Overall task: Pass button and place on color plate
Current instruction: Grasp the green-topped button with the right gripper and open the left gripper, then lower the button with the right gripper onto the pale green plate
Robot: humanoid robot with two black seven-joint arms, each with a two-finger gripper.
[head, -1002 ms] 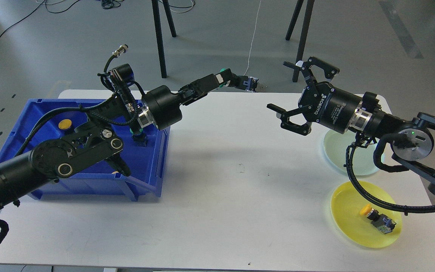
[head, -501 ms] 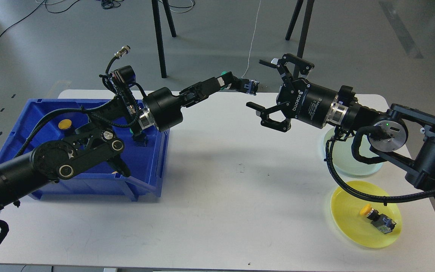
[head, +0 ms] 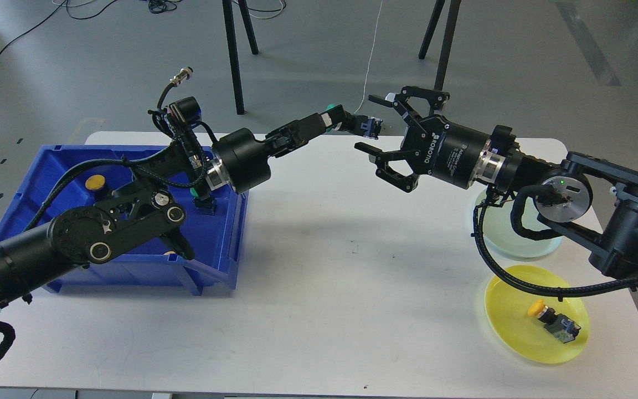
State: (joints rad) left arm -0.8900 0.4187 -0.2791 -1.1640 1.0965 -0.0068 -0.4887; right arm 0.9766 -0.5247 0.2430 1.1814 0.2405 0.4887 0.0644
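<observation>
My left gripper [head: 336, 119] is shut on a green-capped button [head: 364, 124] with a blue body, held out above the table's back edge. My right gripper [head: 375, 124] is open, its fingers spread above and below the button's end, apart from it. A pale green plate [head: 524, 241] lies at the right under my right arm. A yellow plate [head: 518, 327] lies at the front right with a yellow-capped button [head: 552, 320] in it.
A blue bin [head: 47, 177] stands at the left with a yellow button [head: 96, 182] and a green button [head: 204, 203] inside. The white table [head: 324, 288] spreads between bin and plates. Black stand legs [head: 237, 50] rise behind the table.
My right gripper has moved left to the held button, its open fingers now around the button's end. My left arm has barely moved.
</observation>
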